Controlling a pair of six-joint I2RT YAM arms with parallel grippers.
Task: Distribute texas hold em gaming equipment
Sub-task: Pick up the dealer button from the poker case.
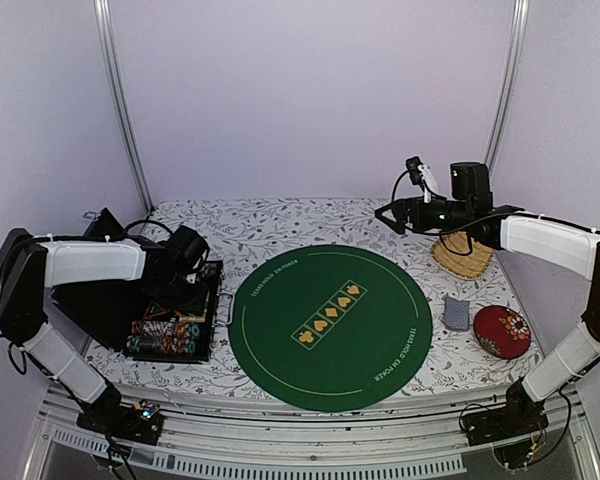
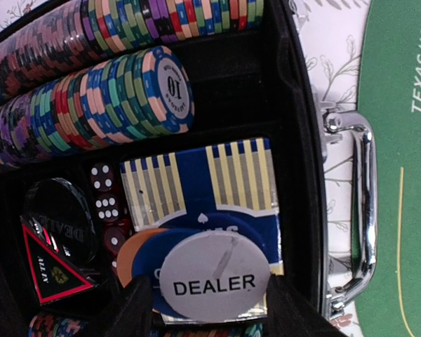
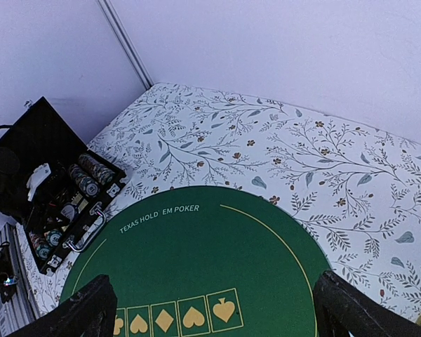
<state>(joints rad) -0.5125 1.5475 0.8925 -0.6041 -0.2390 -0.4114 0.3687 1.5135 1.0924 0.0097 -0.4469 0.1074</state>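
My left gripper (image 1: 188,262) reaches into the open black case (image 1: 170,310). In the left wrist view its fingers (image 2: 137,312) are closing on both edges of a white round button disc (image 2: 214,277) marked DEALER, with a blue disc (image 2: 144,263) and an orange disc (image 2: 126,256) fanned behind it. They lie over a blue-and-gold striped card box (image 2: 196,179). Rows of striped poker chips (image 2: 91,105) fill the case. A small pile of grey-blue cards (image 1: 457,312) lies right of the green mat (image 1: 330,325). My right gripper (image 1: 388,215) is open and empty, raised above the mat's far side (image 3: 214,309).
A red round dish (image 1: 502,330) sits at the near right and a wicker basket (image 1: 460,252) at the far right. The case holds red dice (image 2: 105,193), a black disc (image 2: 59,217) and has a metal handle (image 2: 361,210) towards the mat. The case also shows in the right wrist view (image 3: 49,189).
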